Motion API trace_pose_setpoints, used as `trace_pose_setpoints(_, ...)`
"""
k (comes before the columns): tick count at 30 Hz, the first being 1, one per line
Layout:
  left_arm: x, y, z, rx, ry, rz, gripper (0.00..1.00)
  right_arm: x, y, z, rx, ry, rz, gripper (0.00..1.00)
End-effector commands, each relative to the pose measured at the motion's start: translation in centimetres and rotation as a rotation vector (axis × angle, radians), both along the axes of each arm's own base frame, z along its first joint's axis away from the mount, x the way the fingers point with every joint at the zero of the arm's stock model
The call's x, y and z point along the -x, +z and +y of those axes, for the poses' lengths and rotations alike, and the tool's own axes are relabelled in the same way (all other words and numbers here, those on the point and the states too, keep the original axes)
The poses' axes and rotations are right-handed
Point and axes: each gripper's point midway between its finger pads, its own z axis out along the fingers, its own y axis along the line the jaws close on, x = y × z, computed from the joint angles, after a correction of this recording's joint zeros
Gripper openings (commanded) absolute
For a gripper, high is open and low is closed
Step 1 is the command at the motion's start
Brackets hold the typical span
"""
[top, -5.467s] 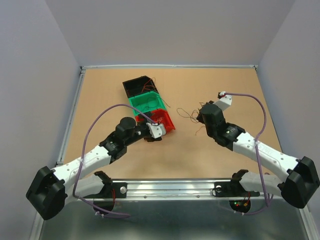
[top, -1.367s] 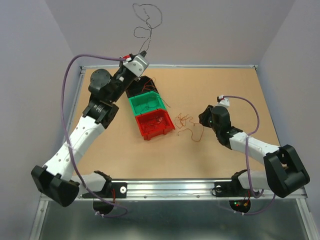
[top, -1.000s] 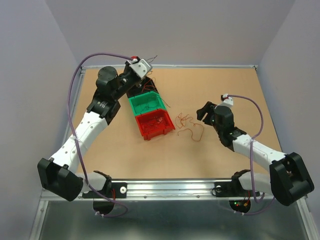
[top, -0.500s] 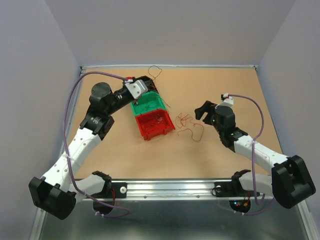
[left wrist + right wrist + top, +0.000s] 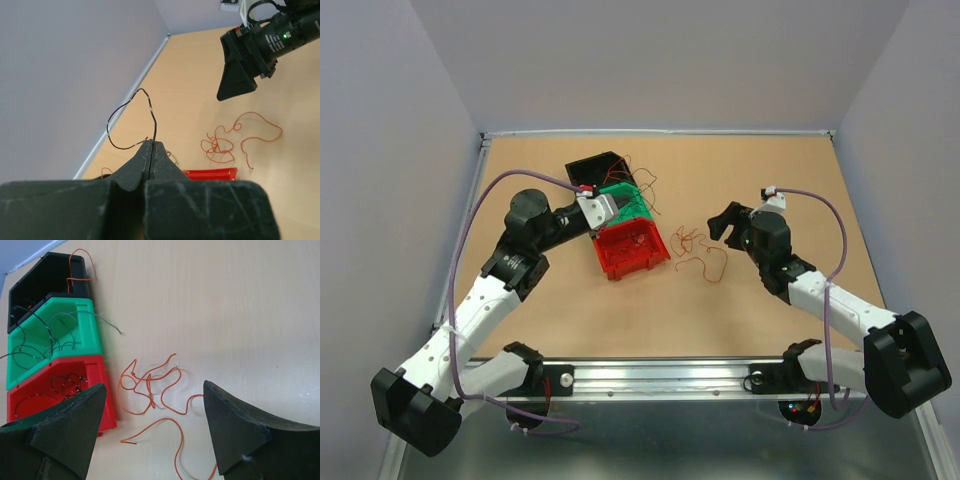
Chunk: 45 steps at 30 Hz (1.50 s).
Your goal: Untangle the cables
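Observation:
My left gripper (image 5: 151,146) is shut on a thin black cable (image 5: 154,122) that loops up from its fingertips. In the top view the left gripper (image 5: 612,203) hovers over the green bin (image 5: 632,201). A tangle of orange cables (image 5: 698,250) lies on the table to the right of the red bin (image 5: 632,250). My right gripper (image 5: 723,224) stands open just right of this tangle, nothing between its fingers. In the right wrist view the orange cables (image 5: 150,382) lie between and beyond the spread fingers of the right gripper (image 5: 154,385).
Three bins stand in a row: black (image 5: 45,277), green (image 5: 82,332) and red (image 5: 97,390), each holding thin wires. An orange wire (image 5: 80,270) hangs over the black bin's rim. The table's metal edge (image 5: 470,215) and grey walls enclose the area.
My left arm has risen from low at the bins to high over the green bin, carrying the black cable. The right gripper has opened wider and barely shifted.

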Motion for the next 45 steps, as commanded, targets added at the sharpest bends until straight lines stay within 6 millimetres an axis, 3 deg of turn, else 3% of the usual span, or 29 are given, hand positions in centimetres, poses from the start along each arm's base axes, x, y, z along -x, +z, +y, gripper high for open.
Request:
trace_pose_setpoints(1, 0.4, -0.1, 0.2, -0.004, 0.002, -0.035, 0.00, -0.3, 1.8, 0.2, -0.024, 0.014, -0.066, 0.84)
trace_pose_setpoints(4, 0.5, -1.5, 0.2, -0.024, -0.001, -0.020, 0.00, -0.3, 1.9, 0.2, -0.025, 0.016, -0.069, 0.84)
trace_pose_setpoints(12, 0.1, -7.3, 0.4, -0.160, 0.009, 0.059, 0.00, -0.1, 2.1, 0.3, -0.030, 0.026, -0.072, 0.84)
trace_pose_setpoints(16, 0.7, -11.5, 0.6, -0.319, -0.017, 0.135, 0.00, 0.0, 2.2, 0.4, -0.034, 0.032, -0.076, 0.84)
trace_pose_setpoints(22, 1.8, -15.7, 2.0, -0.521, -0.069, 0.219, 0.00, 0.0, 2.2, 0.8, -0.035, 0.049, -0.073, 0.84)
trace_pose_setpoints(25, 0.9, -17.0, 2.4, -0.571, -0.040, 0.255, 0.00, -0.1, 1.9, 1.1, -0.031, 0.066, -0.064, 0.84)
trace_pose_setpoints(26, 0.5, -18.4, 2.3, -0.598, -0.034, 0.305, 0.00, -0.2, 2.0, 1.2, -0.028, 0.073, -0.066, 0.84)
trace_pose_setpoints(27, -0.1, -18.2, 2.0, -0.602, -0.036, 0.313, 0.00, -0.2, 1.8, 1.3, -0.022, 0.081, -0.058, 0.84)
trace_pose_setpoints(28, -0.1, -20.0, 1.8, -0.642, -0.053, 0.377, 0.00, -0.2, 1.4, 1.5, -0.016, 0.093, -0.045, 0.84)
trace_pose_setpoints(30, -1.0, -20.5, 1.2, -0.661, -0.048, 0.418, 0.00, -0.4, 1.1, 1.7, 0.000, 0.100, -0.025, 0.87)
trace_pose_setpoints(31, -1.4, -22.4, 1.0, -0.694, -0.050, 0.470, 0.00, -0.5, 0.4, 1.9, 0.008, 0.110, -0.004, 0.89)
trace_pose_setpoints(33, -2.5, -23.2, 0.5, -0.720, -0.025, 0.490, 0.00, -0.8, 0.2, 2.1, 0.021, 0.118, 0.023, 0.95)
trace_pose_setpoints(34, -2.7, -24.8, 0.4, -0.738, -0.022, 0.535, 0.00, -0.9, -0.1, 2.4, 0.024, 0.132, 0.038, 0.97)
trace_pose_setpoints(35, -3.3, -25.1, 0.3, -0.748, -0.010, 0.538, 0.00, -0.9, -1.4, 2.5, 0.044, 0.140, 0.081, 0.99)
trace_pose_setpoints(40, -4.7, -26.4, 0.5, -0.755, 0.055, 0.528, 0.05, -1.5, -3.0, 3.6, 0.061, 0.181, 0.140, 1.00)
trace_pose_setpoints(45, -4.7, -23.5, 0.8, -0.700, 0.088, 0.454, 0.25, -1.6, -3.9, 5.3, 0.155, 0.212, 0.160, 1.00)
